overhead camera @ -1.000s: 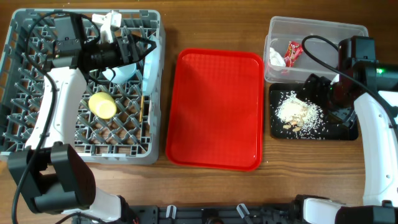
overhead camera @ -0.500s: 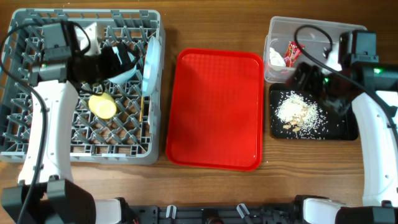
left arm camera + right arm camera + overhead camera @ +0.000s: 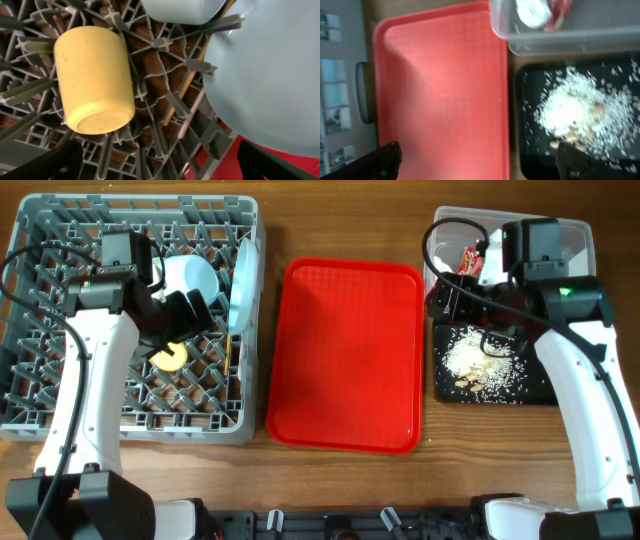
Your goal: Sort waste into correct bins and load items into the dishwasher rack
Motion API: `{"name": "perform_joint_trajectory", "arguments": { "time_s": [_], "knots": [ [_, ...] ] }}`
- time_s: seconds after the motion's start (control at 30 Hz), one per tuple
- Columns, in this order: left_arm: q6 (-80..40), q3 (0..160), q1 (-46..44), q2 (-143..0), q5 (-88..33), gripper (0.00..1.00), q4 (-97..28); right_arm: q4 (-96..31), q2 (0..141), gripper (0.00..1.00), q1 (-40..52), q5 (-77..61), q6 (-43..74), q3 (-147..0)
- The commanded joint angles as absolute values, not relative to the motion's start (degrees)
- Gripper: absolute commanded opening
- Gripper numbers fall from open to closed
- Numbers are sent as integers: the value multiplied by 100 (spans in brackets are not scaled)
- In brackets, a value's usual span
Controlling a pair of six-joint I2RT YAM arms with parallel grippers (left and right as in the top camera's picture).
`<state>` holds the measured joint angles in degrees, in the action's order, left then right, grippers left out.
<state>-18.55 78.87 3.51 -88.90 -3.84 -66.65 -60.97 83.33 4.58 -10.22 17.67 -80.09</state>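
The grey dishwasher rack [image 3: 60, 395] fills the left of the table. In it a yellow cup [image 3: 170, 358] lies on its side, a pale blue bowl [image 3: 190, 277] sits behind it, and a pale plate [image 3: 240, 280] stands on edge at the rack's right wall. My left gripper [image 3: 190, 315] hovers open over the cup [image 3: 95, 80], holding nothing; a thin wooden stick [image 3: 192, 80] lies among the pegs beside the plate [image 3: 270, 75]. My right gripper [image 3: 447, 298] is open and empty above the gap between the clear tub [image 3: 560, 230] and the black tray [image 3: 545, 392]. Rice crumbs [image 3: 575, 110] cover the black tray. A red wrapper [image 3: 560, 7] and a white tissue [image 3: 532, 10] lie in the tub.
A large flat red tray [image 3: 345, 355] with nothing on it lies in the middle, between the rack and the two bins. Bare wooden table shows around it and along the front edge.
My left arm has drawn back from the rack's far side and now hangs over the yellow cup. My right arm has swung left, from the black tray's right end to its left end.
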Motion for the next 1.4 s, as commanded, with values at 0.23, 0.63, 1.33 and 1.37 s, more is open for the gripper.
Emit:
{"name": "perform_joint_trajectory", "arguments": {
  "time_s": [0.23,0.63,1.33,1.37],
  "knots": [
    [-1671,6510,-176,-7596,-183,100,-5981,-5596,6910,100,460,-762,1962,-6434],
    [-1393,4558,-1007,-3905,-163,100,-4777,-5194,4270,100,460,-82,1962,-5417],
    [-1393,4558,-1007,-3616,-163,100,-4783,-5271,5301,100,460,-84,1964,-5413],
    [-1391,4558,-1007,-3616,-163,100,-4783,-5271,5354,100,460,-84,1966,-5408]
  ]
}}
